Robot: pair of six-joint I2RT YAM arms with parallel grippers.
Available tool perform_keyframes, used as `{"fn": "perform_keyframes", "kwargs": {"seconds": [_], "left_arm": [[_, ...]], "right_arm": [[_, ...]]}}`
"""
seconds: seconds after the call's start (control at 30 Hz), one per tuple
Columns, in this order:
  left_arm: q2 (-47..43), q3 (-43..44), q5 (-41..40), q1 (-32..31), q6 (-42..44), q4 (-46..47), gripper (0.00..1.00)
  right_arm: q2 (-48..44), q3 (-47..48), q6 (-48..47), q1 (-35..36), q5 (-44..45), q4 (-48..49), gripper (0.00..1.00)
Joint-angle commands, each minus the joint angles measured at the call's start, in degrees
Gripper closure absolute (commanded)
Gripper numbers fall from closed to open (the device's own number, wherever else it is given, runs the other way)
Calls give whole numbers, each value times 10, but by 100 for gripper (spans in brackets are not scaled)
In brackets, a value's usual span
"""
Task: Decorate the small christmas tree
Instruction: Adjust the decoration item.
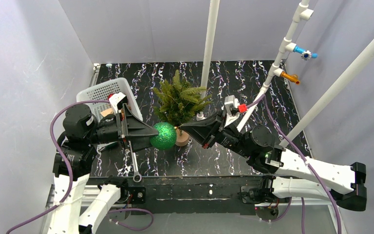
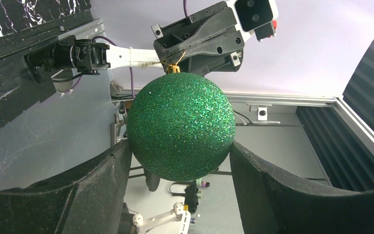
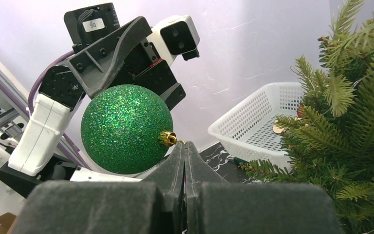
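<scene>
Seemingly caught mid-handover, at the hanging step of the decorating. Clasped a green glitter bauble [image 1: 164, 135] in the left gripper [image 1: 146, 136], spread wide and pressing on either flank of the ball. Met it from the opposite side with the right gripper [image 1: 181, 127], clenched fully at the tip just beside the gold cap [image 3: 167, 138] and nipping the gold thread [image 2: 177, 57] rising from that cap, as far as the left wrist view allowed a judgement. Held the bauble clear of the surface, between the two arms.

Found the small christmas tree [image 1: 180, 101] standing near the middle of the black marbled counter [image 1: 253, 83], just behind the bauble, planted on its tan wooden base [image 1: 182, 139]. Pointed straight up, tip away from the counter, long axis vertical along the trunk, branches fanning out sideways. Noted a white basket [image 1: 108, 92] at the back left, near the tree.

Judged as next: easing the left gripper off to let the bauble hang by its thread alone, then carrying it to a sturdy outer branch and slipping the loop over a tip. Called for a gentle release and a slow swing, with a dropped ball or a toppled light tree as the risks.
</scene>
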Motion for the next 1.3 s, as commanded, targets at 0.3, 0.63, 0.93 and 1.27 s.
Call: {"fn": "perform_keyframes", "kwargs": {"seconds": [0.3,0.63,0.93,1.27], "left_arm": [[3,-2,23,-2,25,2,29],[12,62,-30,-2,158,-162,2],[5,100,-91,-2,246,-246,2],[-64,52,-264,-2,350,-306,2]], "right_arm": [[-16,5,-9,4,16,1,99],[-9,108,-6,4,39,-167,99],[27,255,-49,4,59,-383,99],[93,413,-113,4,127,-574,99]]}}
